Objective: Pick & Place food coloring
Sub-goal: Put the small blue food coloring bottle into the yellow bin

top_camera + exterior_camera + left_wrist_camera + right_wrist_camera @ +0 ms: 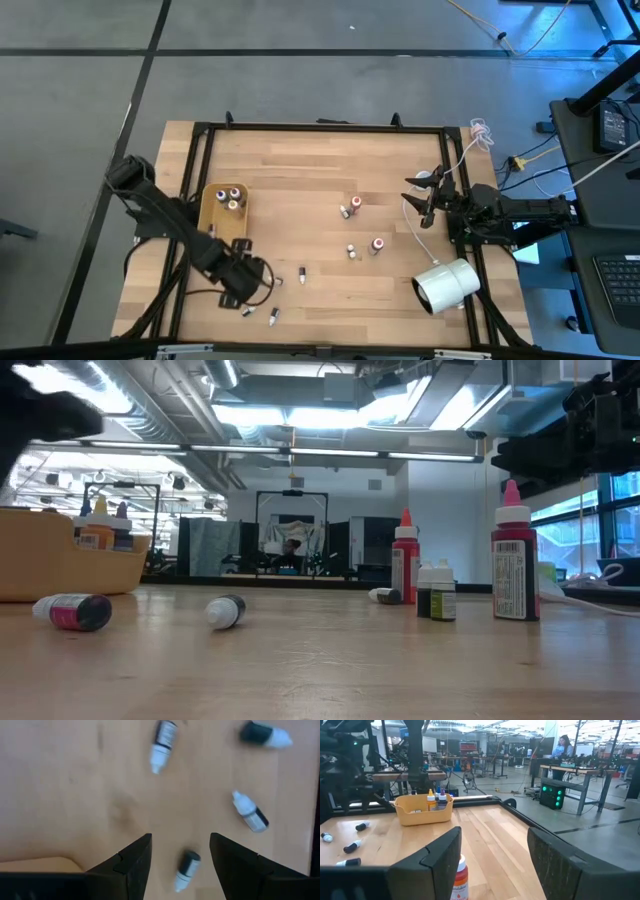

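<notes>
A small dark food coloring bottle (185, 870) lies flat on the surface (320, 190), framed between the spread, empty fingers of the left gripper (180, 857), its long axis running roughly along the gap. The right gripper (425, 195), likewise spread, is parked well apart near the right edge.
</notes>
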Controlling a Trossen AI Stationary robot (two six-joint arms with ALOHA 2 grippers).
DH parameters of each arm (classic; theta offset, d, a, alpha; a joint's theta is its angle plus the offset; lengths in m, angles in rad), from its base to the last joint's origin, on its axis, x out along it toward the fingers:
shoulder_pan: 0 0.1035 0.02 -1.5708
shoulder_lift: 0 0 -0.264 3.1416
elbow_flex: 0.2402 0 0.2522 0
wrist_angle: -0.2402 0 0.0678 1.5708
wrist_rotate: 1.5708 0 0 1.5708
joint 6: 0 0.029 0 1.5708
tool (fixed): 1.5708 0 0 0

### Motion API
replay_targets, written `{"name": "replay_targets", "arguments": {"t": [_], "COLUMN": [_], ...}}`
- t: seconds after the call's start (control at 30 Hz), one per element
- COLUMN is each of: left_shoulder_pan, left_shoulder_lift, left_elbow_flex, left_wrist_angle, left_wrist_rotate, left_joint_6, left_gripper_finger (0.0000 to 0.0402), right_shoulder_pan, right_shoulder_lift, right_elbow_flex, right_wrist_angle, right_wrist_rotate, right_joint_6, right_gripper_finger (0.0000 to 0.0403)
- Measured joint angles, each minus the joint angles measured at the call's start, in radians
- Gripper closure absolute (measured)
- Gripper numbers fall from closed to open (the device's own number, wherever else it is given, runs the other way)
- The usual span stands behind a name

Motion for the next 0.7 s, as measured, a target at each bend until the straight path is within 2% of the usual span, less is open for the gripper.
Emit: {"name": "replay_targets", "arguments": {"t": [0.17,0.37,0.5,0.7], "left_shoulder_pan": [-0.062,-0.1,-0.11,-0.11], "left_shoulder_lift": [0.054,0.14,0.197,0.259], "left_elbow_flex": [0.0,0.0,0.0,0.0], "left_wrist_angle": [-0.021,-0.055,-0.053,-0.048], "left_wrist_rotate": [0.001,0.001,0.005,0.097], "left_joint_6": [-0.001,-0.001,-0.022,-0.027], "left_gripper_finger": [0.0205,0.0206,0.0207,0.0206], "right_shoulder_pan": [0.0,0.0,0.0,0.0], "right_shoulder_lift": [0.0,0.0,0.0,0.0], "right_elbow_flex": [0.0,0.0,0.0,0.0], "right_wrist_angle": [0.0,-0.002,-0.003,-0.003], "right_wrist_rotate": [0.0,-0.006,-0.009,-0.009], "right_joint_6": [0.011,0.133,0.123,0.106], "right_gripper_finger": [0.0173,0.0173,0.0173,0.0173]}}
